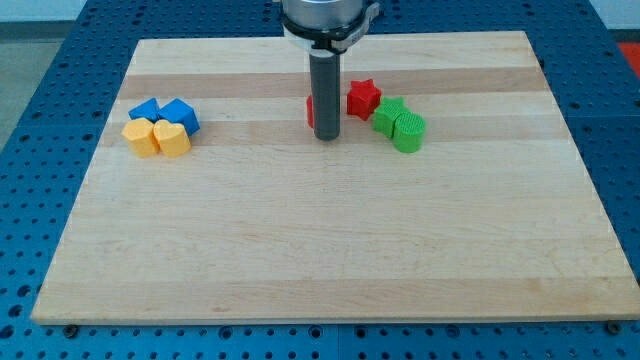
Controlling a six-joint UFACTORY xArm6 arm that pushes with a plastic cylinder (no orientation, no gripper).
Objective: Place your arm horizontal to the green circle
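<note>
pale wood is all the table (pixel 330 250) offers under my camera, so i read it from the view's left. far over there sits a tight cluster: two blue blocks (pixel 165 113) at the back, their shapes hard to make out, and touching them in front a yellow block (pixel 139 137) and a yellow heart (pixel 172 139). moving toward the middle, a red block (pixel 311 111) is mostly hidden behind my rod, only its edge showing. my tip (pixel 327 138) rests on the table just in front of it. there are no jaws on this arm, only the rod, so nothing can be spread or pinched. just right of the rod sits a red star (pixel 363 98), a little nearer the view's top. next comes a green star (pixel 388 115), and touching it on its lower right is the green circle (pixel 408 132), standing near the centre-right of the table. what matters: the circle lies to the right of my tip, close by and at almost the same level in the view, so i judge the arm is already about horizontal to it and needs little more than a fine adjustment.
</note>
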